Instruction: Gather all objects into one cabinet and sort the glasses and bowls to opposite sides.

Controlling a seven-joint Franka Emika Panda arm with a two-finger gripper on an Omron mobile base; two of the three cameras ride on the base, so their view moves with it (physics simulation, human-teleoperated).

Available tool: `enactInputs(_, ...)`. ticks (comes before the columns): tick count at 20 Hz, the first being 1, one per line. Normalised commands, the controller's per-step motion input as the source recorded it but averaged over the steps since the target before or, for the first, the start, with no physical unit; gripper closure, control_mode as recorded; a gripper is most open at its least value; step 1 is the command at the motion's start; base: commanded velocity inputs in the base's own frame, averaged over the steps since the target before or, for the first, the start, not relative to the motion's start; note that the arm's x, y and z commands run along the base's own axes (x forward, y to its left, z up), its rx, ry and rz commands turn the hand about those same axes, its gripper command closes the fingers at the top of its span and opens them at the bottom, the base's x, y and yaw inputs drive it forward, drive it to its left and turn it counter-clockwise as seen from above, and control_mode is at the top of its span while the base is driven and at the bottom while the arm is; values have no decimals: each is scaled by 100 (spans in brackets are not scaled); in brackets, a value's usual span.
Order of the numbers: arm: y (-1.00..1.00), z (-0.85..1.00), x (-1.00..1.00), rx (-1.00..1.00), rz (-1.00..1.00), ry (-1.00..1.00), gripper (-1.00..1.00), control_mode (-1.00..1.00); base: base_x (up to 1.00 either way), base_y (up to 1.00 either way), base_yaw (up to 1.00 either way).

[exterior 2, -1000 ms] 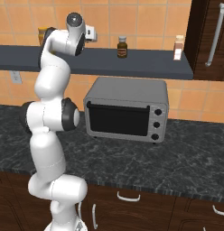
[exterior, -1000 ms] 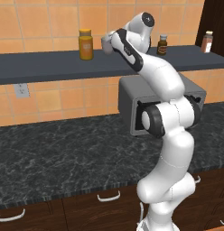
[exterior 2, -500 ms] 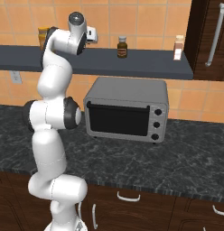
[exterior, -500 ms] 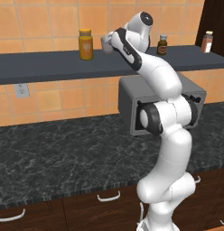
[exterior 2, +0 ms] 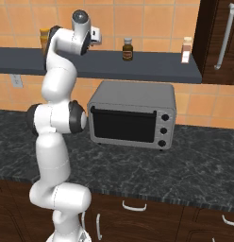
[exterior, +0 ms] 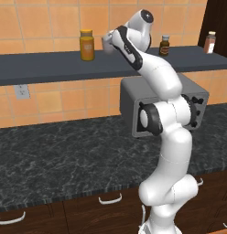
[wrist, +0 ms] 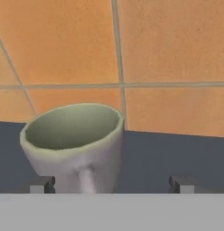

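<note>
Off-white mug (wrist: 75, 144) between tool (wrist: 111, 185) tips

The robot's arm has eased slightly nearer the off-white mug (wrist: 75, 146) on the dark wall shelf (exterior: 51, 66); gripper (wrist: 111, 182) fingers remain spread at its sides.

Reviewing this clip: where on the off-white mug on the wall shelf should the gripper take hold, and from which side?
Grip the off-white mug across its body, one finger on either side, coming from the room side. It stands upright with its mouth open, its handle faces the camera, and the tiled wall stands behind it. The gripper looks open, the mug toward one fingertip.
</note>
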Motion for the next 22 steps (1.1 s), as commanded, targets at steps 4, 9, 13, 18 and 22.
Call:
enactInputs(4,66,-28,5,15,0,0,100,-100,0,0,0)
enactInputs(9,1,-1,2,3,0,0,100,-100,0,0,0)
enactInputs(13,3,0,-2,0,0,0,100,-100,0,0,0)
enactInputs(18,3,0,-20,0,0,-5,100,-100,0,0,0)
enactInputs(22,0,0,-41,0,0,-9,100,-100,0,0,0)
